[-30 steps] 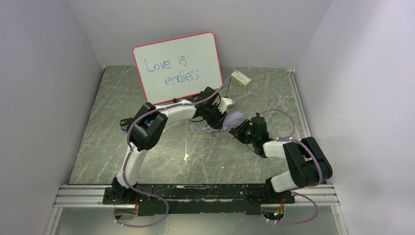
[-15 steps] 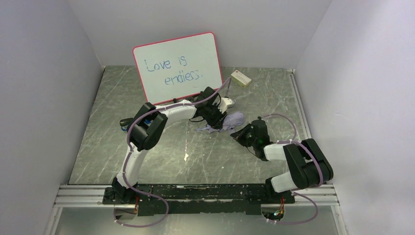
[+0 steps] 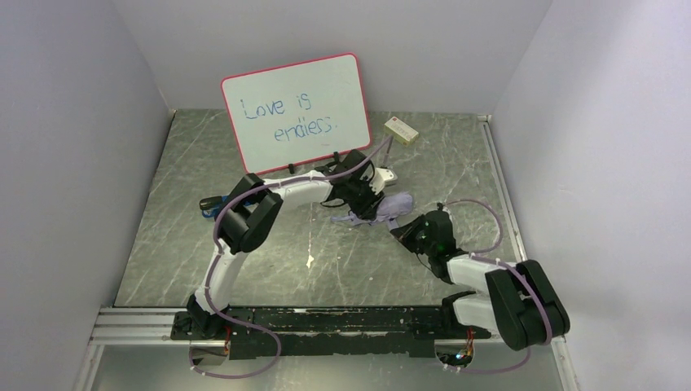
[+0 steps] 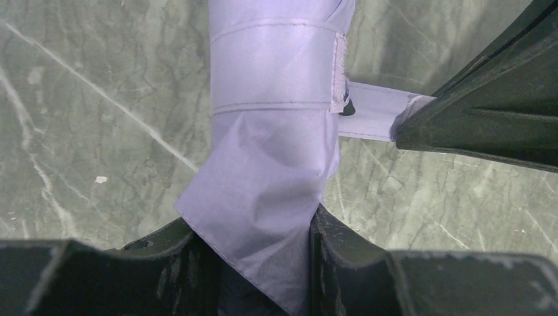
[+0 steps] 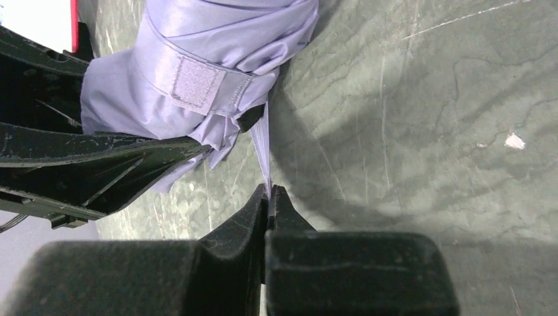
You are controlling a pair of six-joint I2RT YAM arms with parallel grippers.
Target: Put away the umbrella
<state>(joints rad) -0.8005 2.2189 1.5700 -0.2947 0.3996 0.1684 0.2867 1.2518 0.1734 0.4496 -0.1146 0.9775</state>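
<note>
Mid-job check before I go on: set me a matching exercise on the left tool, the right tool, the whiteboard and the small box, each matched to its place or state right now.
Column one:
1. left tool
2. right tool
3. whiteboard
4. small box

Column two:
A. stands upright at the back, with blue writing on it
B. pinched shut on the loose end of the closure strap
C. lies flat, just right of the whiteboard
D. clamped on the bundled umbrella

Pairs: 1-D, 2-B, 3-A, 4-C
</note>
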